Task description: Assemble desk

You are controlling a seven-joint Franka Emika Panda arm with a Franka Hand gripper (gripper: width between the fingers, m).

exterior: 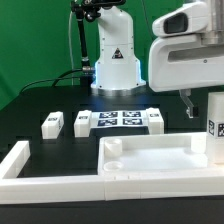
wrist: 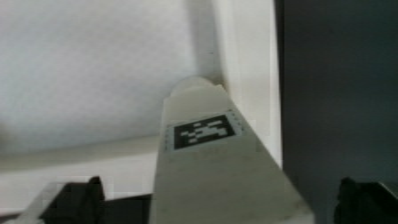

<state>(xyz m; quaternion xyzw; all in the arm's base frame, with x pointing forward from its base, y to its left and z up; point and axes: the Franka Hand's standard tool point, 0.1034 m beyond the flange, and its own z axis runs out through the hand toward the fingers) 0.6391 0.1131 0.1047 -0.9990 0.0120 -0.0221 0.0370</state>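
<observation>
- The gripper (exterior: 200,105) is found at the right edge of the exterior view, below the white wrist housing.
- A tagged leg (exterior: 215,125) is seen upright just beside the one dark finger that shows there, at the near right corner of the desk top (exterior: 160,158).
- Whether this leg is seated in a corner socket cannot be told.
- In the wrist view the same tagged leg (wrist: 214,150) is seen between the two dark fingertips (wrist: 75,198) of the gripper (wrist: 217,200).
- A strip of background is visible between the leg and each fingertip. The jaws are therefore spread wider than the leg, and nothing is clamped.
- The desk top is located in the lower right of the exterior view. It lies flat on the black table (exterior: 60,100), with its raised rim upward like a shallow tray.
- A round socket (exterior: 113,148) is seen inside the rim at the tray's far left corner.
- Three loose legs are set on the table in the middle band of the frame. Two (exterior: 52,123) (exterior: 83,122) are placed to the left of the marker board (exterior: 120,120), and one (exterior: 155,120) just beside its right end.
- The white fence bars (exterior: 50,183) are laid along the lower left and bottom of the frame, touching the desk top's near edge.
</observation>
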